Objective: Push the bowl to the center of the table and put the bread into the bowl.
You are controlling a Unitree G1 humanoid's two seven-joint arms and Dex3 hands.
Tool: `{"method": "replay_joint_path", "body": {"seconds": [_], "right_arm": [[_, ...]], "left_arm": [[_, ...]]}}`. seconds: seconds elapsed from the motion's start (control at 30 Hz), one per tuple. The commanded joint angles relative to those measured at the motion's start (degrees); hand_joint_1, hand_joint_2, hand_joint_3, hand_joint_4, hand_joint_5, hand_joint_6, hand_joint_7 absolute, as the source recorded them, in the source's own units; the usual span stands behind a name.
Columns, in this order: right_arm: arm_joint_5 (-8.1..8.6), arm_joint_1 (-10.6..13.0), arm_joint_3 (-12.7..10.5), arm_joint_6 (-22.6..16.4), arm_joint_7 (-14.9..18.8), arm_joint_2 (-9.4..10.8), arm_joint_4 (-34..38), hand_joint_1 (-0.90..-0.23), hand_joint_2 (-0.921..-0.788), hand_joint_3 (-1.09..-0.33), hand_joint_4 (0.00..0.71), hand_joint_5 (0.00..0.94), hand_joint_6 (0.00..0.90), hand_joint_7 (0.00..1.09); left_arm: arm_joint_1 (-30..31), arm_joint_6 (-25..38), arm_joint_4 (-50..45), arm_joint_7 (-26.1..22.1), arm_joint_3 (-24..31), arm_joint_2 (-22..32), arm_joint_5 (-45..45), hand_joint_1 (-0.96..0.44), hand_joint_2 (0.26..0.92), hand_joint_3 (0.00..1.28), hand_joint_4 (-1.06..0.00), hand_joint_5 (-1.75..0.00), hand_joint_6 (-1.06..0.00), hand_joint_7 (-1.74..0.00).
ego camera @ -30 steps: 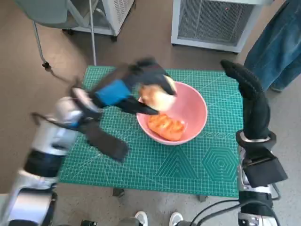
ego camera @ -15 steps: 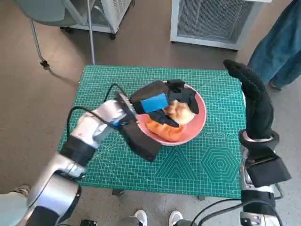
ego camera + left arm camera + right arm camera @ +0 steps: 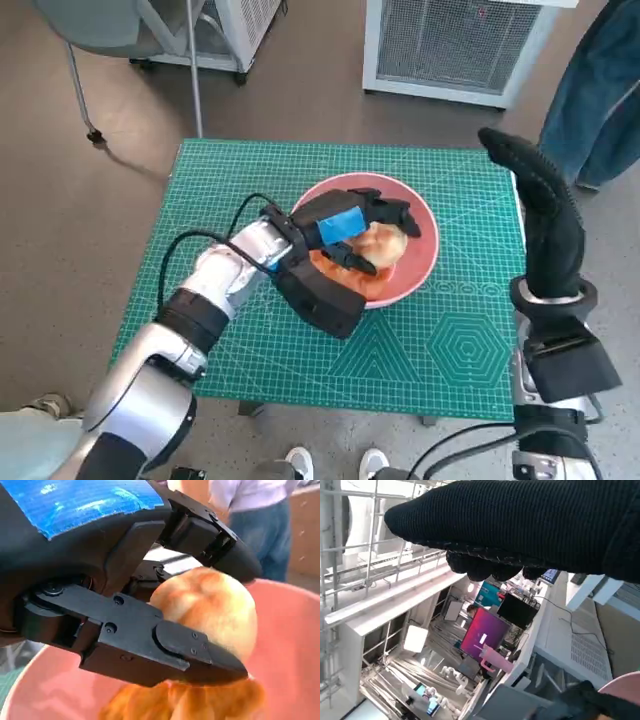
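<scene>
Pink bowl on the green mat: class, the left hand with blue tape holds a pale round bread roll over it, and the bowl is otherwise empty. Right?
Not quite. The pink bowl is not otherwise empty: an orange-brown bread piece already lies in it, under the roll. The head view shows it. The rest stands: the left hand holds the pale round bread roll over the bowl.

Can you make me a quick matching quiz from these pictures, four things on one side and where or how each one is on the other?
Things:
1. pale bread roll
2. pink bowl
3. left robot hand
4. right robot hand

States:
A. raised at the table's right edge, holding nothing
B. standing on the green mat
C. held over the bowl
D. reaching into the bowl, gripping bread

Pairs: 1-C, 2-B, 3-D, 4-A
</scene>
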Motion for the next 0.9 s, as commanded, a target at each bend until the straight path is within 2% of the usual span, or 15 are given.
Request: {"method": "replay_joint_path", "body": {"seconds": [0.03,0.2,0.47,0.67,0.9], "right_arm": [[-0.48,0.81,-0.08,0.06,-0.03,-0.12,1.46,-0.619,-0.921,-0.850,0.206,0.001,-0.001,0.57],[-1.23,0.68,0.12,0.20,-0.62,0.28,1.29,-0.622,-0.921,-0.851,0.207,0.001,-0.001,0.57],[-2.36,0.17,0.42,0.82,-1.20,0.58,0.49,-0.633,-0.921,-0.872,0.208,0.002,-0.001,0.58],[-2.42,-0.59,0.46,1.30,-0.91,0.32,0.10,-0.638,-0.921,-0.880,0.206,0.000,-0.001,0.59],[-2.41,-1.67,0.85,1.58,-0.57,0.34,0.04,-0.647,-0.921,-0.878,0.205,0.000,-0.001,0.58]], "left_arm": [[1.77,-0.10,-2.69,-2.17,1.67,1.04,-3.70,-0.15,0.887,0.01,-0.14,-0.01,-0.26,-0.17],[3.75,-0.16,-6.61,-5.93,4.71,1.98,-9.00,-0.15,0.844,0.00,-0.03,0.00,-0.17,-0.11],[8.50,1.60,-17.56,-12.09,9.17,4.22,-15.28,-0.11,0.809,0.00,0.00,0.00,-0.07,-0.05],[11.74,1.50,-24.86,-13.93,12.65,6.18,-18.97,-0.08,0.800,0.00,0.00,0.00,-0.07,-0.04],[16.66,-1.22,-31.60,-15.01,19.89,7.62,-28.98,-0.04,0.792,0.00,0.00,0.00,-0.09,-0.05]]}}
